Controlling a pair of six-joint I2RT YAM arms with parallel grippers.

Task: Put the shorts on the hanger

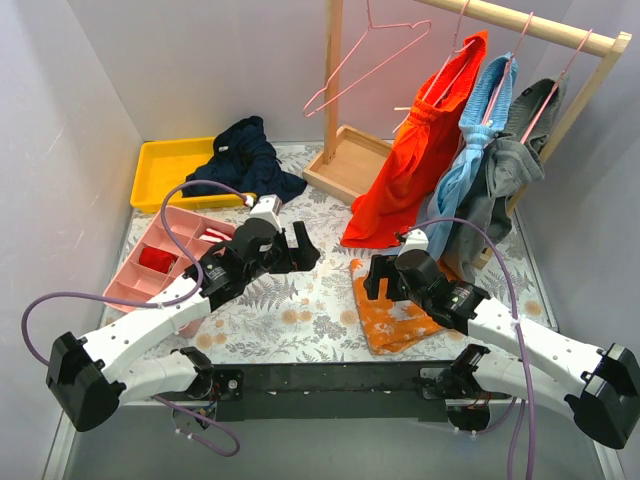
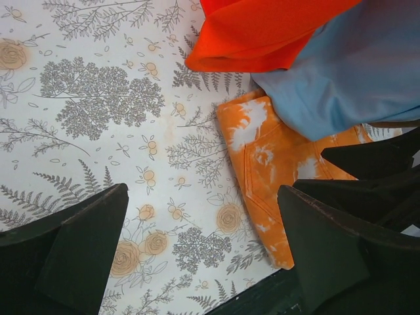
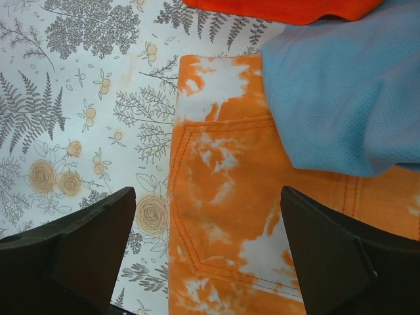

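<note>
The navy shorts lie crumpled at the back left, partly over a yellow tray. The bare pink hanger hangs tilted at the left end of the wooden rack. My left gripper is open and empty above the patterned table, well in front of the shorts; in the left wrist view its jaws stand wide apart over bare tablecloth. My right gripper is open and empty; in the right wrist view it hovers over the left edge of the orange patterned cloth.
The rack's wooden base stands at the back centre. Red-orange, light blue and grey clothes hang on pink hangers at the right. The orange cloth lies at the front centre. A pink divided tray sits at the left.
</note>
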